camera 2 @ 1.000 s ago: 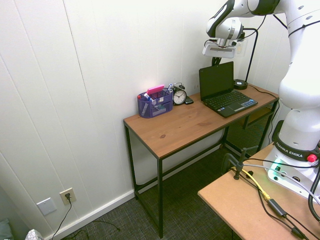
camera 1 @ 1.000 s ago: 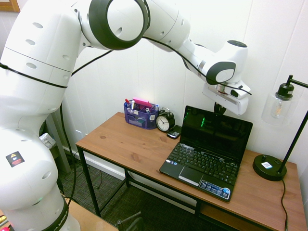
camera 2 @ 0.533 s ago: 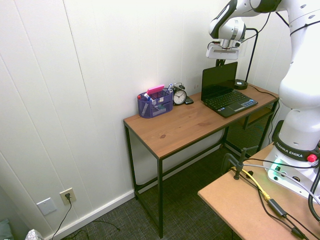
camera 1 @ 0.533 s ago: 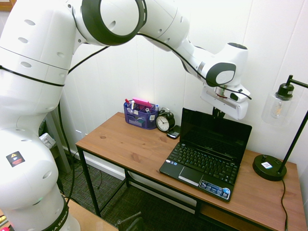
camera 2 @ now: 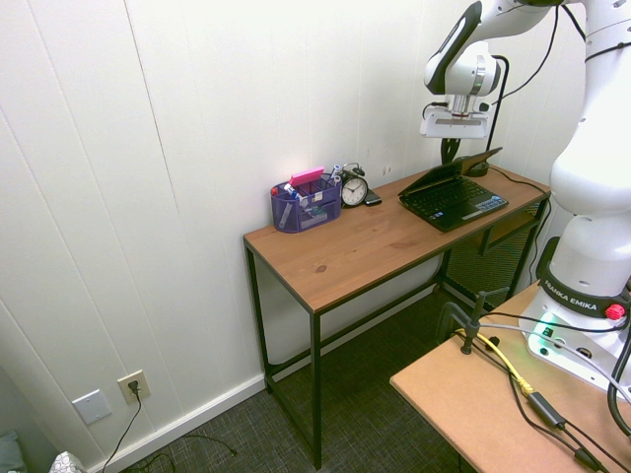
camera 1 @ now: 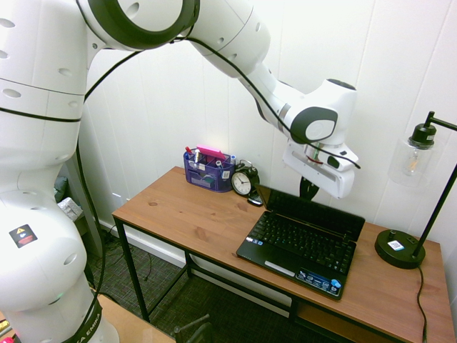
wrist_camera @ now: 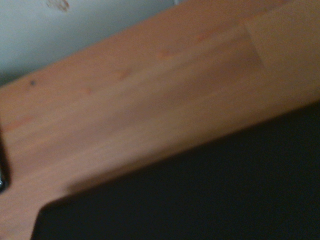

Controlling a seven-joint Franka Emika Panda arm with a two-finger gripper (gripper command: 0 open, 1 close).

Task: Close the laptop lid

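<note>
Black and thin, the laptop lid [camera 1: 313, 211] tilts low over the keyboard on a wooden desk [camera 1: 193, 214]; the closed gripper [camera 1: 308, 189] presses at its back edge. Second exterior view: the lid [camera 2: 449, 169] slants half-shut, the gripper [camera 2: 450, 152] above it, a blue mesh organizer [camera 2: 305, 202] well apart. Wrist view: blurred wood grain beside the lid's matte black panel [wrist_camera: 210, 200].

Bare desk [camera 1: 186, 214] lies open left of the laptop [camera 1: 300, 246]; organizer [camera 1: 208, 170], clock [camera 1: 245, 181] and lamp [camera 1: 403, 239] crowd, seemingly, the wall side.
</note>
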